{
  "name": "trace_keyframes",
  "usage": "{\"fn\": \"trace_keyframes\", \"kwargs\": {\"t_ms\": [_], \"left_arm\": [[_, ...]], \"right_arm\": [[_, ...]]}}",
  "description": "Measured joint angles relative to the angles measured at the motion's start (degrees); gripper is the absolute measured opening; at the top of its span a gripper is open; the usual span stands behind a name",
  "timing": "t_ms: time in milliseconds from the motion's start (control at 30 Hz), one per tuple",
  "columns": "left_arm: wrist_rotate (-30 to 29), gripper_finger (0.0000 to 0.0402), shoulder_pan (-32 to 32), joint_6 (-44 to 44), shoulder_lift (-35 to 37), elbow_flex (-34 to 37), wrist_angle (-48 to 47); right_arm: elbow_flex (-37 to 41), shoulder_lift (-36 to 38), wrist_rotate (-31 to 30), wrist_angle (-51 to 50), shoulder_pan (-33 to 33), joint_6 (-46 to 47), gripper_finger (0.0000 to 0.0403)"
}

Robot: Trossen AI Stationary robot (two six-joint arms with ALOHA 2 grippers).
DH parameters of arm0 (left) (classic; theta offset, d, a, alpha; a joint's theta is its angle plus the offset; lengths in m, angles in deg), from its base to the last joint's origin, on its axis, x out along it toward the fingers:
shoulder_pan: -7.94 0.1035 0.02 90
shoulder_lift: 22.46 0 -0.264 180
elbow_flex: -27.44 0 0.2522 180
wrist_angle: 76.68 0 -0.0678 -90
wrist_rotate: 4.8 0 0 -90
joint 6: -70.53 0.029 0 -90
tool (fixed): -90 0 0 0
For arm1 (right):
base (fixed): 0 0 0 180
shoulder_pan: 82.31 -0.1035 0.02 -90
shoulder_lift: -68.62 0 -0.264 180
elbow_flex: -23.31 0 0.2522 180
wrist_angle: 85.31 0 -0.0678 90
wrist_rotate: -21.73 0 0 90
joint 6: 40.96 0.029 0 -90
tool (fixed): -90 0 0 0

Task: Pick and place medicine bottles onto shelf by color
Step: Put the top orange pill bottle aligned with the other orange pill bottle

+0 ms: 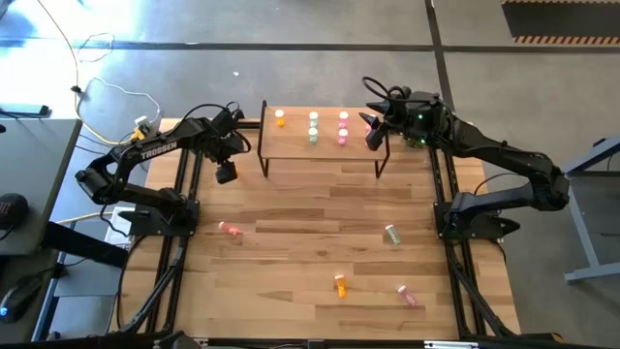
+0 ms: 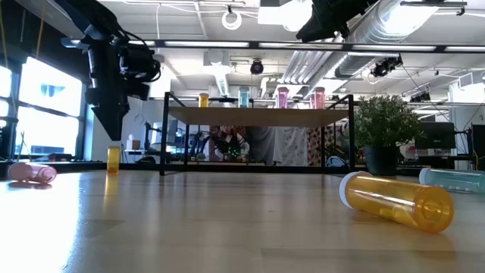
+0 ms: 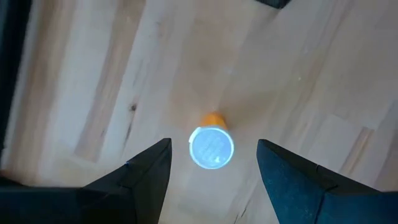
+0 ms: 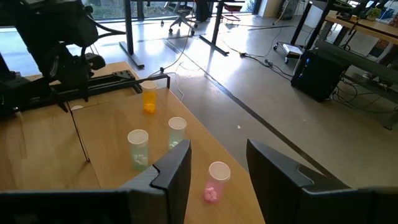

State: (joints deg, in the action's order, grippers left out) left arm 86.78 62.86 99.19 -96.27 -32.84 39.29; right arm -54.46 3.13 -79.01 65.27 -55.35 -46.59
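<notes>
An orange medicine bottle [image 3: 211, 147] stands upright on its base on the table, white cap up. My left gripper [image 3: 214, 149] hangs open right above it, pointing down, a finger on either side and clear of the cap; the low view shows the gripper [image 2: 112, 125] just above the bottle [image 2: 113, 158]. The shelf [image 1: 320, 143] at the table's far edge carries an orange bottle [image 1: 280, 118], two green ones [image 1: 313, 126] and pink ones [image 1: 343, 126]. My right gripper [image 1: 373, 136] waits open above the shelf's right end, with nothing between its fingers.
Loose bottles lie on their sides on the table: a pink one [image 1: 230, 229] at the left, a green one [image 1: 392, 234] at the right, an orange one [image 1: 340, 284] and a pink one [image 1: 407, 295] near the front edge. The table's middle is bare wood.
</notes>
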Motion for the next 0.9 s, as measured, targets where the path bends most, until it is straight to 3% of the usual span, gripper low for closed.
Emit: {"fn": "trace_keyframes", "kwargs": {"t_ms": [533,900], "left_arm": [[-2.24,0.0222,-0.02,-1.01,-7.13,-0.02,2.31],[-2.01,0.013,-0.02,-0.66,-7.13,-0.02,2.64]], "right_arm": [[0.0,-0.01,0.0,0.0,0.0,0.0,0.0147],[0.0,-0.04,0.0,0.0,0.01,0.01,0.0147]]}}
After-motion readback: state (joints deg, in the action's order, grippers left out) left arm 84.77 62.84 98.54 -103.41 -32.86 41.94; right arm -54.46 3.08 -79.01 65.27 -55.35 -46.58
